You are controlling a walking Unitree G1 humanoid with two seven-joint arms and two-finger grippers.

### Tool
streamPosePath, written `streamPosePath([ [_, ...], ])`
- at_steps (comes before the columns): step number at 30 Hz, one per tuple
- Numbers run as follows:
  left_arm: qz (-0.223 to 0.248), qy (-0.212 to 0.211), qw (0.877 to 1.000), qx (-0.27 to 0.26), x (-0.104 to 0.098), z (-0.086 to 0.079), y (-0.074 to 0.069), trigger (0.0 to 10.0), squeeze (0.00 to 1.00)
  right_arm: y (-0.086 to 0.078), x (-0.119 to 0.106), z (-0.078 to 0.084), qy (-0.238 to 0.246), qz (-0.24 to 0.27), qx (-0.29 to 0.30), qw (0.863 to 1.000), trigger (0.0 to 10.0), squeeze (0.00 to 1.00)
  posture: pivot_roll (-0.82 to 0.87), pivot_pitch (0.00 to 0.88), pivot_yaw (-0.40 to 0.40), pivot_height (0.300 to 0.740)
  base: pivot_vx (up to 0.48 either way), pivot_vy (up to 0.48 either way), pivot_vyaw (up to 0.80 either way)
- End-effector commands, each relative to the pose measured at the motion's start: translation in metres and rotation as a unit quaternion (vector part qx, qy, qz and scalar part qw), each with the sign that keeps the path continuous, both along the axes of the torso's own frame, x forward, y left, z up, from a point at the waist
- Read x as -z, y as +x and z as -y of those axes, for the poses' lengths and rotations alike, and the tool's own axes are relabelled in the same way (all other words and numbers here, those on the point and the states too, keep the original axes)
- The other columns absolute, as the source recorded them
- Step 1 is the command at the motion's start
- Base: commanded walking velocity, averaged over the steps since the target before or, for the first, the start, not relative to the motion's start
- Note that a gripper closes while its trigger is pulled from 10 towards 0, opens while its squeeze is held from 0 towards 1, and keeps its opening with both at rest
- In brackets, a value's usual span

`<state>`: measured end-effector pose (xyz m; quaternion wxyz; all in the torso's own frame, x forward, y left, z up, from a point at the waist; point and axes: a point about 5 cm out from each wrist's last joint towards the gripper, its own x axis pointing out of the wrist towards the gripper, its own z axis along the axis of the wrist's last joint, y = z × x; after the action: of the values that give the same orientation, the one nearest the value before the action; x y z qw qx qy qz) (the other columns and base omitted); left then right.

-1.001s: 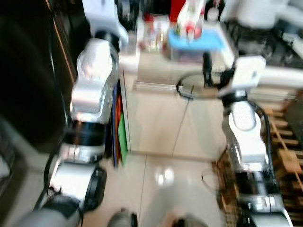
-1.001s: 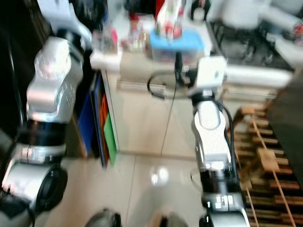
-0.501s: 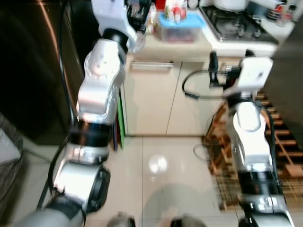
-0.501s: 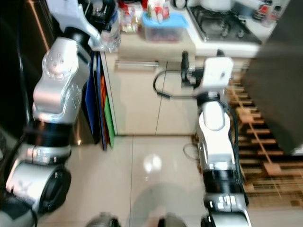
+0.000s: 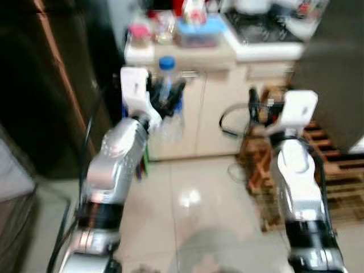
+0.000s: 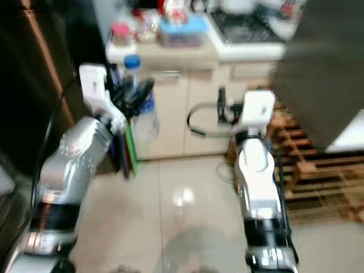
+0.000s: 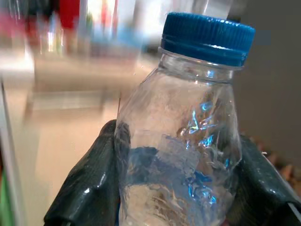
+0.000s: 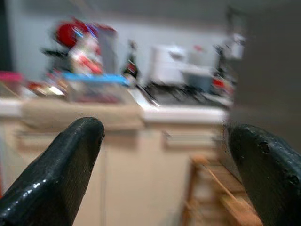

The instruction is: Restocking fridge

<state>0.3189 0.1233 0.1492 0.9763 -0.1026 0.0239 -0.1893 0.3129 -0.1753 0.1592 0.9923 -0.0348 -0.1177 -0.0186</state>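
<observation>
A clear plastic water bottle [image 7: 188, 141] with a blue cap [image 5: 166, 61] is held upright in my left gripper [image 5: 166, 91], whose black fingers [image 7: 89, 188] are shut on its two sides. It hangs in the air in front of the cream cupboard doors [image 5: 210, 119], below the counter edge. To my left stands the dark fridge front [image 5: 40, 91]. My right gripper [image 8: 164, 165] is raised at mid height on the right, open, with nothing between its fingers [image 8: 61, 174]. The head views are blurred.
The counter [image 5: 170, 54] carries a blue-lidded box [image 5: 199, 25], jars and bottles; a stove [image 5: 261, 28] lies beside it. A wooden slatted rack [image 5: 335, 170] sits on the floor at the right. A dark panel [image 5: 333, 68] rises at the upper right. Glossy tiles [image 5: 193, 216] lie ahead.
The whole view has shifted as the camera moved back from the counter. My left gripper with the bottle now sits lower, off the counter. The right gripper keeps its raised pose.
</observation>
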Motion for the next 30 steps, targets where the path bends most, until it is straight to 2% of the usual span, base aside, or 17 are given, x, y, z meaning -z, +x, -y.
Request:
streamPosePath([
  [1,0.013,-0.007,1.000,0.017,-0.001,0.004,-0.002,10.0,0.00,-0.002,0.011,0.005,0.002,-0.022,0.011,1.000,10.0,0.20,-0.11,0.000,0.029,0.740,0.000,0.000,-0.74],
  [4,0.003,-0.015,0.999,0.040,0.012,0.008,-0.011,10.0,0.00,-0.009,0.023,0.012,-0.001,-0.043,0.026,0.999,10.0,0.20,-0.11,0.000,0.030,0.740,0.000,0.000,-0.74],
  [10,0.020,-0.018,0.997,0.072,0.011,0.015,-0.016,10.0,0.00,-0.017,0.034,0.019,-0.012,-0.061,0.046,0.997,10.0,0.21,-0.12,0.000,0.033,0.740,0.000,0.000,-0.74],
  [13,0.035,-0.014,0.995,0.090,0.008,0.018,-0.015,10.0,0.00,-0.021,0.040,0.023,-0.021,-0.068,0.060,0.996,10.0,0.22,-0.12,0.000,0.037,0.740,0.000,0.000,-0.74],
  [19,0.064,-0.004,0.992,0.108,-0.001,0.026,-0.008,10.0,0.00,-0.022,0.044,0.023,-0.032,-0.073,0.062,0.995,10.0,0.22,-0.14,0.000,0.040,0.740,0.000,-0.439,-0.74],
  [23,0.063,-0.002,0.993,0.103,-0.001,0.026,-0.004,10.0,0.00,-0.018,0.043,0.022,-0.030,-0.071,0.062,0.995,10.0,0.22,-0.14,0.000,0.042,0.740,0.141,-0.397,-0.73],
  [26,0.059,0.004,0.994,0.093,0.000,0.025,-0.002,10.0,0.00,-0.016,0.041,0.023,-0.031,-0.070,0.063,0.995,10.0,0.22,-0.14,0.000,0.037,0.740,0.000,0.000,-0.73],
  [30,0.043,0.011,0.997,0.066,0.009,0.022,0.000,10.0,0.00,-0.016,0.046,0.025,-0.008,-0.079,0.069,0.994,10.0,0.22,-0.14,0.000,0.038,0.740,0.000,0.000,-0.73],
])
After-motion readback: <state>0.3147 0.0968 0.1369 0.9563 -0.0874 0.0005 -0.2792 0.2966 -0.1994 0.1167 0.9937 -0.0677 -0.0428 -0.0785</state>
